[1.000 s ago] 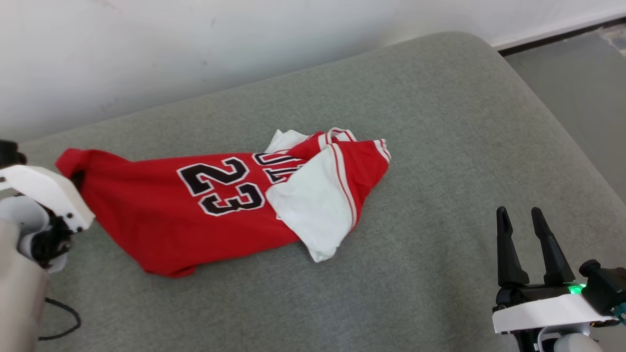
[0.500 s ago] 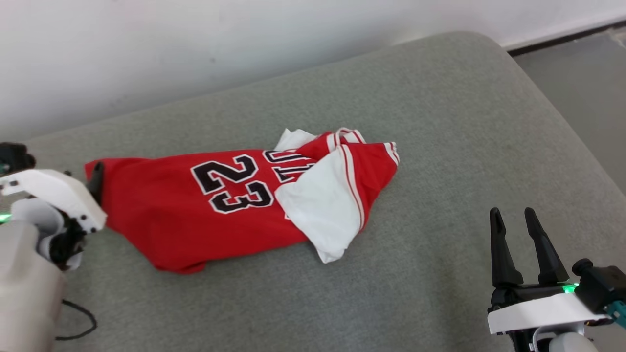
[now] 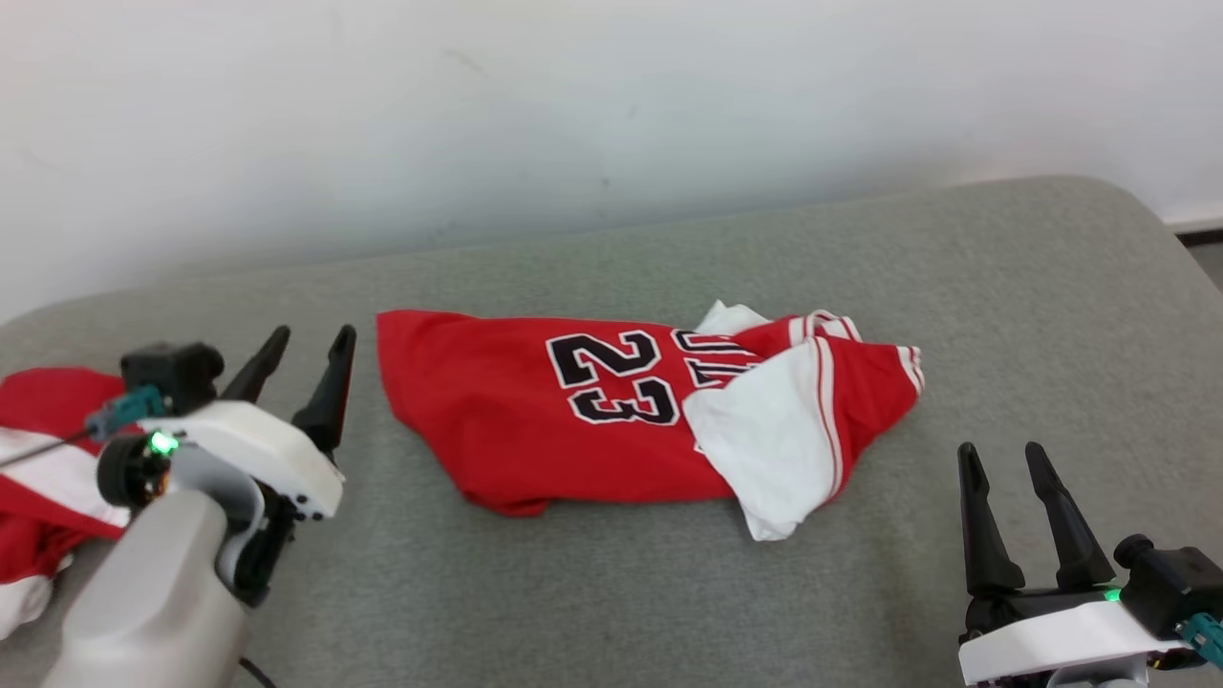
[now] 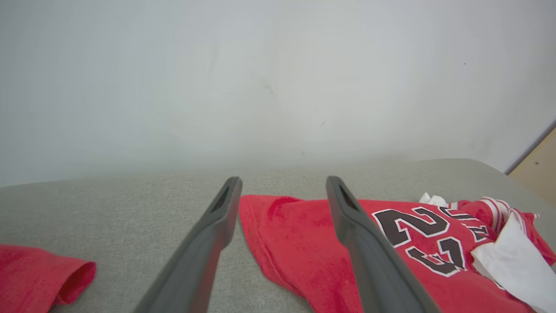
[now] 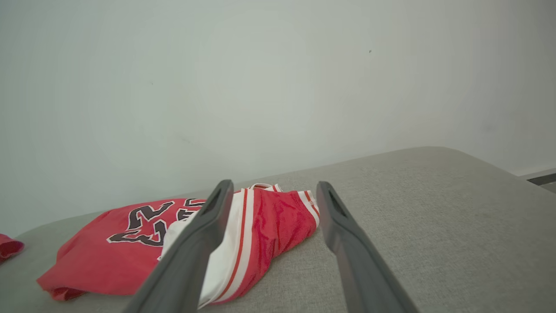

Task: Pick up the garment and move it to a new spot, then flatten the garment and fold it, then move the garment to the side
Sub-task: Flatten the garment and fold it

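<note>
Jersey: red number-23 jersey [image 3: 497,420], crumpled on grey cushion [image 3: 1032,287].
Left gripper [image 3: 314,332]: jersey's nine o'clock, fingers apart, empty.
Right gripper [image 3: 1000,449]: jersey's four o'clock, fingers apart, empty.

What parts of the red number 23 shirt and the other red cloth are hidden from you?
Head view: the lettering beside the 23 on the jersey is partly covered by its folded white flap.
Head view: the second red garment is cut off by the left edge and partly behind the left gripper.
Right wrist view: a finger of the right gripper covers part of the jersey.
</note>
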